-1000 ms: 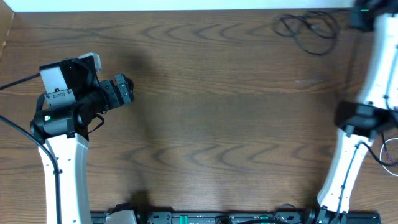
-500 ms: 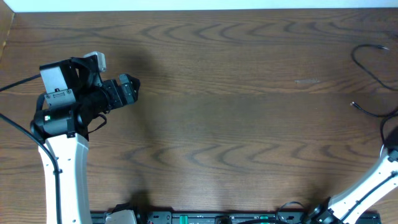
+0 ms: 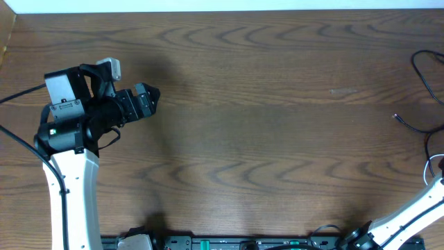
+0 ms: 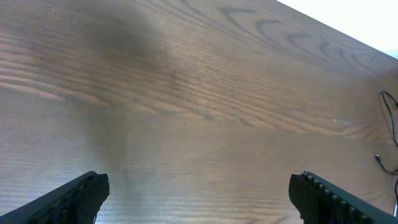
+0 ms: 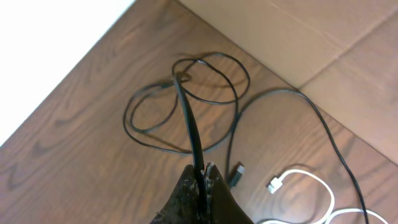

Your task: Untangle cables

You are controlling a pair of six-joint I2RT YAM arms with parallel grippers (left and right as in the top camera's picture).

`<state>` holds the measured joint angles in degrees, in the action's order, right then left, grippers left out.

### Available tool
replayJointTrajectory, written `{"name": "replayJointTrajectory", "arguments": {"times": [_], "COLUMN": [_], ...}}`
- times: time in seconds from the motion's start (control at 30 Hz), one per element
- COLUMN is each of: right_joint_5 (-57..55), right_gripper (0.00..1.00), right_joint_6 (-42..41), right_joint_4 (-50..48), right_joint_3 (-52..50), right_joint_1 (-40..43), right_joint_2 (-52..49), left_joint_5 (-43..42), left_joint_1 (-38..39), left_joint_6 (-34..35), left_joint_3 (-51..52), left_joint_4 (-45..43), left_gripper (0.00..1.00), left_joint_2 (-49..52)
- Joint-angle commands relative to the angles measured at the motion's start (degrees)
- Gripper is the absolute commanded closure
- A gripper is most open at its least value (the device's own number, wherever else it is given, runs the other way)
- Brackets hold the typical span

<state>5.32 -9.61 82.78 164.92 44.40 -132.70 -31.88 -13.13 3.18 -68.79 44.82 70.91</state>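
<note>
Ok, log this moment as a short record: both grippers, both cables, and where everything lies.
left gripper: open, empty, over the left part of the brown wooden table
right gripper: shut on the thin black cable, at the table's right edge
thin black cable: loose loops on the table, one strand rising into the right gripper
thin white cable: plug end on the table beside the black loops, not held
crossing: cannot tell whether the two cables cross

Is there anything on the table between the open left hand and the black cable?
Nothing visible: only bare table lies between the left hand and the black cable, which the right hand pinches.
</note>
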Motion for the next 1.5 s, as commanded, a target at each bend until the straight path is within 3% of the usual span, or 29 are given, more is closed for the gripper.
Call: {"name": "replayJointTrajectory", "arguments": {"times": [0.0,0.23,0.27,0.3,0.43,0.8,1.1,1.47], "right_joint_5": [-2.2,-7.2,-7.9,-8.2,-8.9,-8.8,-15.2,-12.3], "right_gripper": [0.99,0.98,0.85,0.37,0.01,0.01,0.01,0.01], "right_joint_6": [-1.7,-3.8,-4.8,-5.2,-5.6,-7.2,-12.2,-10.2], "right_joint_4": [-1.4,-4.0,-4.4,-4.9,-5.2,-1.9,7.1,10.2], "right_joint_3": [-0.1,-0.3,-0.5,-0.7,-1.3,-1.6,-1.5,-1.5], "right_joint_1": [-2.8,-6.7,-6.9,-7.1,-7.4,-7.3,-7.2,-9.2], "right_joint_2": [-0.2,-1.7,-1.8,-2.0,-2.0,-2.0,-1.3,4.2], "left_joint_5": [-1.2,-1.2,-1.2,-1.2,-1.2,-1.2,-1.2,-1.1], "left_joint_1": [0.0,0.0,0.0,0.0,0.0,0.0,0.0,0.0], "left_joint_6": [-0.2,-1.5,-1.5,-1.4,-1.5,-3.7,-8.6,-8.5], "left_joint_3": [0.3,0.3,0.3,0.3,0.3,0.3,0.3,0.3], "left_joint_4": [0.4,1.5,1.6,1.8,2.7,4.5,4.0,1.6], "left_gripper": [0.02,0.02,0.02,0.02,0.02,0.02,0.02,0.02], "left_joint_2": [-1.0,-2.9,-3.3,-3.6,-5.1,-8.5,-8.6,-8.6]}}
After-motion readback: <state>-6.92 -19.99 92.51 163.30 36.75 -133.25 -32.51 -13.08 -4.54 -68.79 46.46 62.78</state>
